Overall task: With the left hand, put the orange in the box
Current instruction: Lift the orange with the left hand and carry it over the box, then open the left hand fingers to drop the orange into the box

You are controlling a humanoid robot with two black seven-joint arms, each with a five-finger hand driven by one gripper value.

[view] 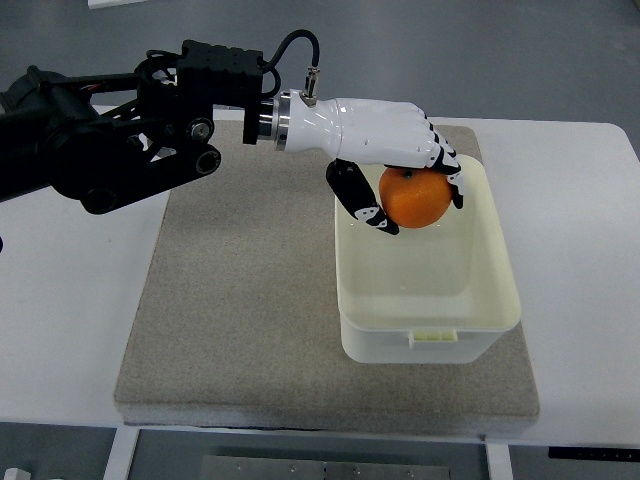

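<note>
Left hand (400,165) clamped on orange (415,196), over box (428,265) top edge, right of centre. You risk rim bounce-out if released there.

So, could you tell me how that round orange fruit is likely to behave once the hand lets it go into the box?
The round orange fruit looks smooth and spherical, so it will probably roll once inside the pale translucent plastic box. It seems firm: the left hand grips it without visible denting. The box's walls should likely stop it.
</note>
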